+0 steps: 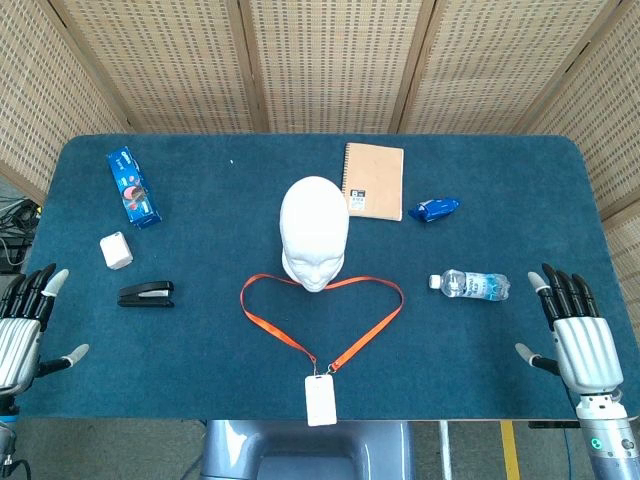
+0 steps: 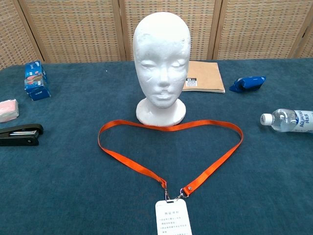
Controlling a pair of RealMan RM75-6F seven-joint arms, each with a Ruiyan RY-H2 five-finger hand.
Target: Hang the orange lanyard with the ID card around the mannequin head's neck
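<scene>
A white foam mannequin head (image 1: 314,231) (image 2: 162,61) stands upright in the middle of the blue table, facing me. The orange lanyard (image 1: 270,318) (image 2: 122,155) lies flat in a heart-shaped loop in front of its base, touching it at the top. The white ID card (image 1: 321,399) (image 2: 173,218) hangs on the clip at the near table edge. My left hand (image 1: 25,325) rests at the left edge, fingers spread, holding nothing. My right hand (image 1: 577,332) sits at the right edge, fingers apart and empty. Neither hand shows in the chest view.
A black stapler (image 1: 146,294) (image 2: 19,134), a white-pink block (image 1: 116,250) (image 2: 8,109) and a blue pack (image 1: 133,187) (image 2: 35,80) lie on the left. A tan notebook (image 1: 374,180) (image 2: 204,77), a blue object (image 1: 434,210) (image 2: 247,83) and a water bottle (image 1: 470,286) (image 2: 288,120) lie on the right.
</scene>
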